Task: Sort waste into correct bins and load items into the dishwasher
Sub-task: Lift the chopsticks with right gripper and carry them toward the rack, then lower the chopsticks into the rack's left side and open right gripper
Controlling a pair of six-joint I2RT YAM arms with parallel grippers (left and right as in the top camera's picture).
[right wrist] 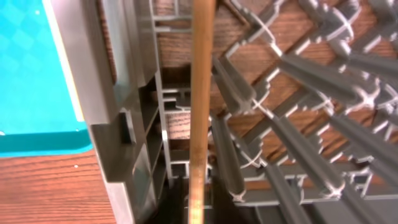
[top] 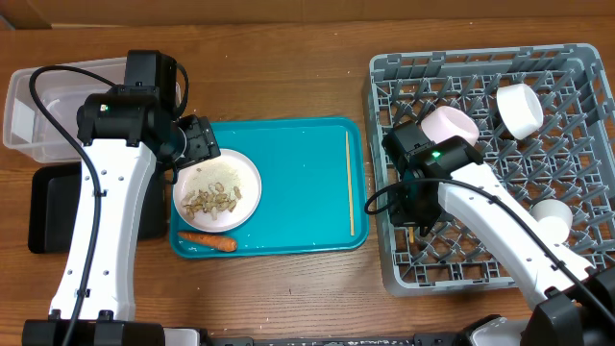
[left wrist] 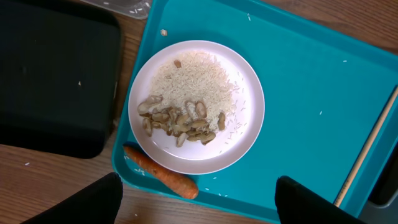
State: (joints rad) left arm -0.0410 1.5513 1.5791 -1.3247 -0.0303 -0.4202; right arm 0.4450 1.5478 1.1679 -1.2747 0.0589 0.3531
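Note:
A white plate (top: pixel 219 192) with rice grains and beige food scraps (left wrist: pixel 180 121) sits at the left of the teal tray (top: pixel 298 154). An orange carrot (left wrist: pixel 163 177) lies along the tray's front rim. My left gripper (left wrist: pixel 199 202) hovers open high over the plate, holding nothing. One chopstick (top: pixel 349 183) lies at the tray's right side. My right gripper (right wrist: pixel 198 211) is down inside the grey dish rack (top: pixel 384 106) near its left wall, shut on a second chopstick (right wrist: pixel 200 93) that runs between the pegs.
The rack also holds a pinkish bowl (top: pixel 450 125), a white cup (top: pixel 519 109) and another white dish (top: pixel 553 213). A clear tub (top: pixel 38 111) and a black tray (top: pixel 48 207) stand left of the teal tray, behind my left arm.

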